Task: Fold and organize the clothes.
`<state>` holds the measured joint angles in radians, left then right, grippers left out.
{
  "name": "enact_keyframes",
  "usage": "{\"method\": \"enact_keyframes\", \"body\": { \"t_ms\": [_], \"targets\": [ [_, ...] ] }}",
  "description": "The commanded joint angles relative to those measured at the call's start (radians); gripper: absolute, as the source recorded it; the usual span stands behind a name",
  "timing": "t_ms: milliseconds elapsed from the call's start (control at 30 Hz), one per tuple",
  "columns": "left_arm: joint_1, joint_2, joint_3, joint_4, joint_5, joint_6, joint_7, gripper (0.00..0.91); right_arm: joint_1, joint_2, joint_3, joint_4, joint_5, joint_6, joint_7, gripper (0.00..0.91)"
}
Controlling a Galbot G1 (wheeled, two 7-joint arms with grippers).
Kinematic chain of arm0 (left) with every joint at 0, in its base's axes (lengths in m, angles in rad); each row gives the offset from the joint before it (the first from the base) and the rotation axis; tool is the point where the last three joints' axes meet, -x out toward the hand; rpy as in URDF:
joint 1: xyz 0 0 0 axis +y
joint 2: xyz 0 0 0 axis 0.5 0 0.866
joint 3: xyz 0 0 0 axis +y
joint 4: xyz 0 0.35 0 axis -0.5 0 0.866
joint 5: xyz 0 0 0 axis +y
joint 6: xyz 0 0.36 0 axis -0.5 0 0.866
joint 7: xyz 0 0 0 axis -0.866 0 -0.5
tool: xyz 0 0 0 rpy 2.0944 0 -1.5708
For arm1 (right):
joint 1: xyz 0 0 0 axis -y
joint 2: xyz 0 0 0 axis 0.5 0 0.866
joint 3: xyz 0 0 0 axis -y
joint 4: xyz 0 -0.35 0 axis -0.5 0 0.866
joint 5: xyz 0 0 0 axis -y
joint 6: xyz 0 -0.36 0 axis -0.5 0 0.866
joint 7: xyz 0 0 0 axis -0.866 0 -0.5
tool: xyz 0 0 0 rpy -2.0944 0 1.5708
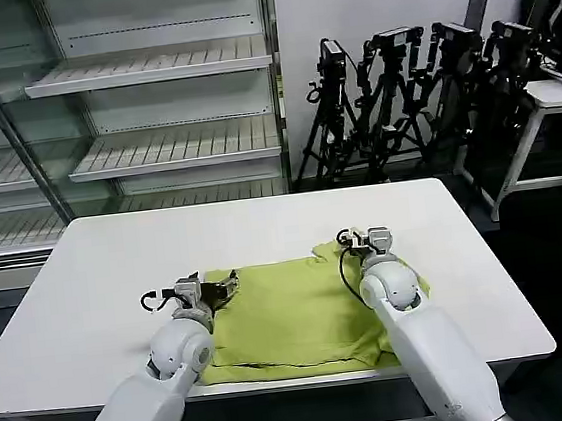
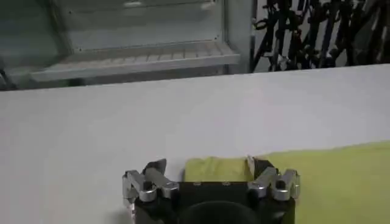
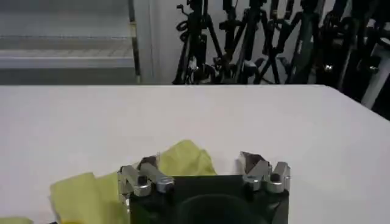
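Left claw (image 1: 221,285) low over table (image 1: 107,279), jaws spread around T-shirt's (image 1: 292,315) far left corner. Lime T-shirt spread flat near table's front edge. Right claw (image 1: 364,239) at shirt's far right corner, jaws parted, bunched fabric between them. Shelves (image 1: 156,73) and tripods (image 1: 399,87) behind, well apart.

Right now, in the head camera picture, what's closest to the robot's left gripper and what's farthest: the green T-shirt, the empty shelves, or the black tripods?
Measured from the left gripper, on the table:
1. The T-shirt: right at the gripper, whose open fingers straddle its far left corner.
2. The shelves: behind the table, ahead and slightly left.
3. The tripods: farthest, in the back right, against the wall.
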<state>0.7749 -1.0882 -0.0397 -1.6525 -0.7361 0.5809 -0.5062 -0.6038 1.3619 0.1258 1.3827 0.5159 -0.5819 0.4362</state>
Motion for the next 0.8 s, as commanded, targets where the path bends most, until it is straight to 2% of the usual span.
{"method": "enact_keyframes", "body": {
  "t_ms": [33, 333, 500, 800],
  "targets": [
    [-0.006, 0.007, 0.007, 0.015, -0.070, 0.002, -0.010, 0.010, 0.015, 0.011, -0.009, -0.037, 0.046, -0.001, -0.003, 0.000],
    [0.009, 0.005, -0.002, 0.005, -0.083, 0.002, -0.006, 0.020, -0.001, 0.008, -0.007, -0.017, 0.054, 0.002, -0.006, 0.000],
    [0.011, 0.007, -0.013, -0.014, -0.091, 0.000, -0.005, 0.020, -0.015, 0.003, 0.003, 0.018, 0.044, 0.007, -0.026, 0.000],
    [0.014, 0.031, -0.036, -0.096, -0.087, -0.003, 0.008, 0.020, -0.044, -0.038, 0.012, 0.146, 0.020, 0.072, -0.063, 0.000]
  ]
}}
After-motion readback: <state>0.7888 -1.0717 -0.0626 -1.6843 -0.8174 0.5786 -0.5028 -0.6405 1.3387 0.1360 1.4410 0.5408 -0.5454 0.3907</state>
